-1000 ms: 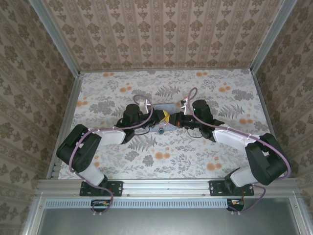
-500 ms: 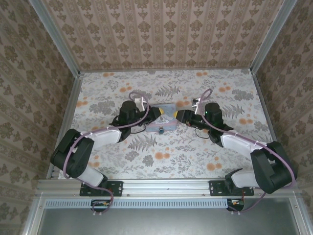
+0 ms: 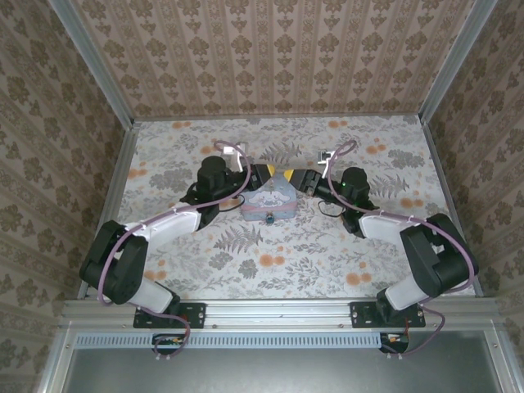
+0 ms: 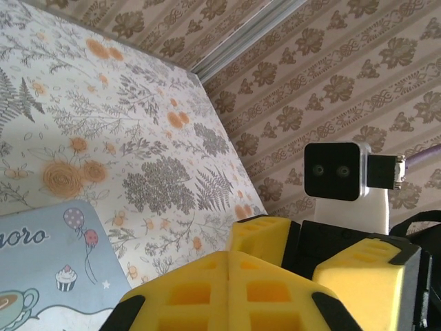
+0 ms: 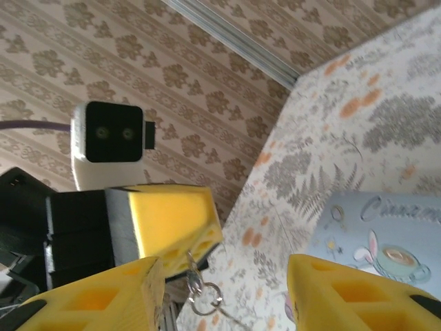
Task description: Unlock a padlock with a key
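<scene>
Left end effector clamped shut, shiny silver key ring dangling from its pads toward the far edge of the floral surface; right end effector gapes empty. Probably light, slippery: pinch it

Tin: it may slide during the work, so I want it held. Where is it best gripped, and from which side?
Grip the tin across its left and right side walls, coming down from above. It lies flat on the table with its broad lid up, so the lid gives nothing to pinch, while the parallel walls do. Whether the jaws can span it I cannot tell.
</scene>
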You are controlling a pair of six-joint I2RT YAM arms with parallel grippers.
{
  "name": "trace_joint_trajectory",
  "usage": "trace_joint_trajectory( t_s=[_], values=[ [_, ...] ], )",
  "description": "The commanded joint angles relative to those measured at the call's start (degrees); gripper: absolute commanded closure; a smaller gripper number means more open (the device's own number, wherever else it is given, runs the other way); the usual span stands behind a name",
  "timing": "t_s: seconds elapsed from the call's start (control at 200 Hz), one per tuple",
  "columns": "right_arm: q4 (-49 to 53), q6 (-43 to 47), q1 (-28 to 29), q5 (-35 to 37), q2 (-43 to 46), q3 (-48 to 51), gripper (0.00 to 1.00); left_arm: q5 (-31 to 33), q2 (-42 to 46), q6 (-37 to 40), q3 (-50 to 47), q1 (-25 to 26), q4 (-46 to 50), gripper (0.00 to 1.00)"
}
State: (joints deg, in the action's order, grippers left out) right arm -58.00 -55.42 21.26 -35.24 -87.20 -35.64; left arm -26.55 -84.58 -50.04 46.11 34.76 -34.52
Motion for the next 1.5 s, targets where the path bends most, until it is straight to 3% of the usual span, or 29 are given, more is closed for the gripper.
trace_joint_trajectory(
  t_s=[0.0,0.32,0.86,1.055,1.35,1.49],
  values=[
    [-7.78,-2.31,0.64,-1.58,-1.58,-1.82,0.49,2.09,0.57,0.64,0.33,-0.31,-5.14,1.0],
    [-12.89,-4.45,3.09,-1.77,-5.33,-3.11,0.51,3.6,-1.64,-4.39,0.34,-0.13,-12.34,1.0],
    [-13.14,-4.87,5.03,-1.59,-7.49,-4.85,0.57,3.87,-3.93,-6.94,0.7,0.39,-15.27,1.0],
    [-13.26,-4.98,5.38,-1.4,-8.41,-5.22,0.66,3.96,-3.78,-6.98,0.49,0.48,-15.31,1.0],
    [-13.05,-5.34,5.51,-1.71,-8.95,-5.95,0.94,3.78,-3.71,-6.98,-0.01,0.5,-15.22,1.0],
    [-12.6,-5.09,5.47,-1.67,-8.97,-6.11,1.0,3.52,-3.41,-6.65,-0.37,0.48,-14.43,1.0]
  ],
)
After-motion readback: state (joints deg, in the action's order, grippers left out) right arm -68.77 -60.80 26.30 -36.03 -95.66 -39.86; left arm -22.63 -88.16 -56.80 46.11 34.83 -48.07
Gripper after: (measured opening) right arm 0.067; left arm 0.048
